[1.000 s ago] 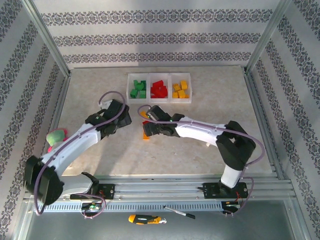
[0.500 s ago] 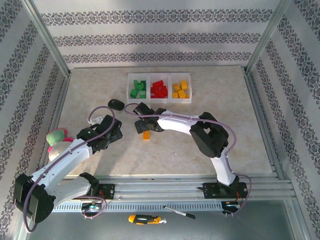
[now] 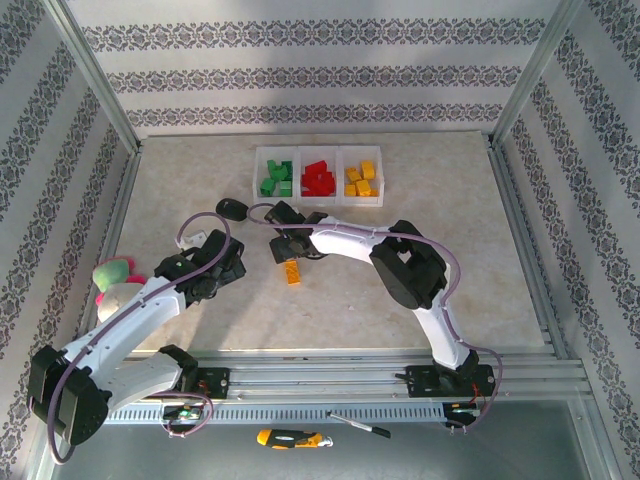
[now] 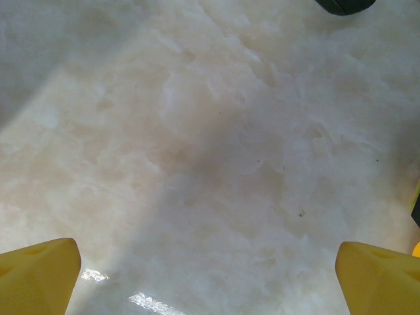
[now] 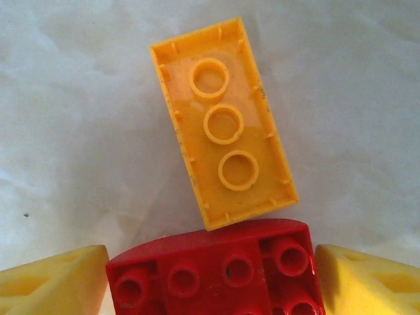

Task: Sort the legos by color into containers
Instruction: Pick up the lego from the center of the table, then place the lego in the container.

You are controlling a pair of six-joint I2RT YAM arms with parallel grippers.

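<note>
A red lego [image 5: 216,275] lies studs up on the table, and my right gripper [image 5: 213,279] has a yellow fingertip against each of its ends. A yellow-orange lego [image 5: 223,125] lies underside up just beyond it, its corner touching the red one. From above, the right gripper [image 3: 284,246] covers the red lego and the yellow-orange lego [image 3: 291,272] pokes out below it. The white tray [image 3: 297,176] holds green legos [image 3: 276,179], red legos [image 3: 318,179] and yellow legos [image 3: 360,180] in separate compartments. My left gripper [image 3: 228,262] [image 4: 210,282] stands open over bare table.
A black oval object [image 3: 232,208] [image 4: 344,5] sits left of the right gripper. A pink-green plush toy [image 3: 112,275] rests by the left wall. Metal frame posts and patterned walls ring the table.
The left arm has pulled back down-left, uncovering the black oval object. The right arm folded in, its gripper moved up-left over the two legos, and its jaws narrowed onto the red one.
</note>
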